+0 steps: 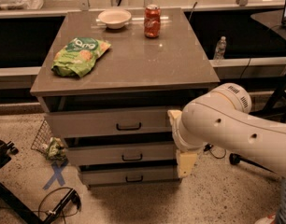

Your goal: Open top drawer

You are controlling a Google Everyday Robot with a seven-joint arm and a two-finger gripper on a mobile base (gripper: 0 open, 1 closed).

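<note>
The top drawer (87,122) is the widest grey front, just under the cabinet's tabletop (133,64), with a small black bar handle (129,126) at its centre. A dark gap shows between its front and the tabletop. My white arm (227,125) reaches in from the right, in front of the drawers' right ends. My gripper (185,160) hangs at the arm's end, cream-coloured, level with the middle drawer (119,154) and to the right of all the handles. It touches no handle.
On the tabletop are a green snack bag (80,54), a white bowl (114,18) and a red soda can (152,20). The bottom drawer (126,175) is below. A wire basket (46,141) and a blue floor cross (55,175) lie left; a water bottle (220,47) stands right.
</note>
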